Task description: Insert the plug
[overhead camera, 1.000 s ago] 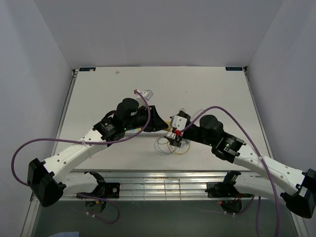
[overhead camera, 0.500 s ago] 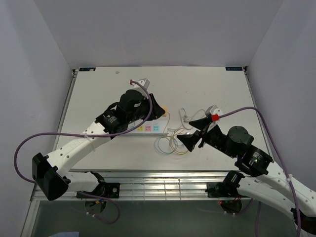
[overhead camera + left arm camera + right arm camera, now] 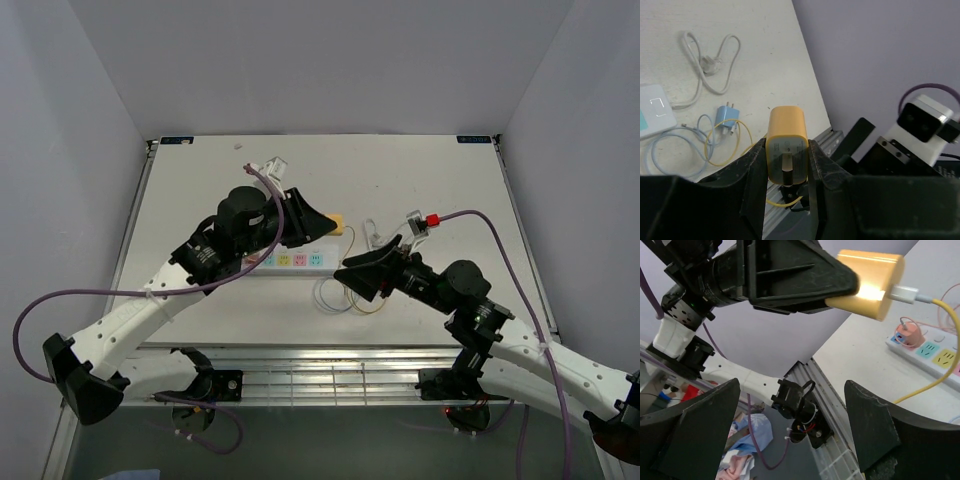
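My left gripper (image 3: pixel 786 156) is shut on a yellow plug (image 3: pixel 786 142), which stands upright between the jaws, its metal contact facing the camera. From above, the plug (image 3: pixel 338 220) pokes out of the left gripper (image 3: pixel 322 228), raised above the right end of the white power strip (image 3: pixel 290 261). In the right wrist view the plug (image 3: pixel 871 286) has a white connector and yellow cable (image 3: pixel 932 380) leaving it. My right gripper (image 3: pixel 352 275) hangs open just right of the plug, with nothing between its fingers (image 3: pixel 874 426).
A pink plug (image 3: pixel 907 335) sits in the power strip (image 3: pixel 936 354). On the table lie a small blue plug (image 3: pixel 727 114), coiled thin cables (image 3: pixel 345 295) and a white cord (image 3: pixel 710 65). The metal rail of the table's near edge (image 3: pixel 330 375) runs below both arms.
The right gripper has opened wider, pulled back to the right and then swung left again towards the plug. The left gripper has risen and turned with the yellow plug held.
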Available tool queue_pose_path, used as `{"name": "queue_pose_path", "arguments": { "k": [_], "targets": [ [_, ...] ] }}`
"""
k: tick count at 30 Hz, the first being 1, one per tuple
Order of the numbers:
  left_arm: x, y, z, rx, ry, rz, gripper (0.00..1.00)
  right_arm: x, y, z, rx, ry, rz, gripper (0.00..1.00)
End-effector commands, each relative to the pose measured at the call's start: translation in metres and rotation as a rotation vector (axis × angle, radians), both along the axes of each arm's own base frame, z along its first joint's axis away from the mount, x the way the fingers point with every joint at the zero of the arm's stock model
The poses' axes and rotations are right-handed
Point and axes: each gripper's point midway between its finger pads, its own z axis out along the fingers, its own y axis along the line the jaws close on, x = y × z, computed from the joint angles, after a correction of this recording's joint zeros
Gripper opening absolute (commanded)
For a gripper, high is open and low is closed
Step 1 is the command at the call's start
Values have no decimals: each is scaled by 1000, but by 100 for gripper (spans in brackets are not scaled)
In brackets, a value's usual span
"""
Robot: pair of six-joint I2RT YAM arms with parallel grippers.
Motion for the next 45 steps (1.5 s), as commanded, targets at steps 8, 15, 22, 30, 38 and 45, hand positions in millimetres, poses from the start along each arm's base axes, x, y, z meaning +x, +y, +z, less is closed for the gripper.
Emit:
{"name": "queue_pose_path", "arguments": {
  "k": [8, 15, 22, 30, 38, 45],
  "targets": [
    [-32, -1, 33, -227, 38, -69, 0, 7, -12, 48, 369, 103, -30, 90],
    [-40, 7, 38, -296, 49, -56, 0, 32, -25, 43, 455, 173, -165, 90],
    [-43, 12, 43, -365, 41, -41, 0, 39, -12, 37, 418, 208, -161, 90],
    [-46, 5, 42, -387, 51, -77, 0, 52, -20, 37, 482, 227, -238, 91],
    [-46, -2, 36, -382, 61, -103, 0, 52, -17, 47, 519, 207, -226, 95],
    [-46, -4, 33, -371, 60, -104, 0, 54, -10, 51, 524, 201, -210, 80]
  ]
}}
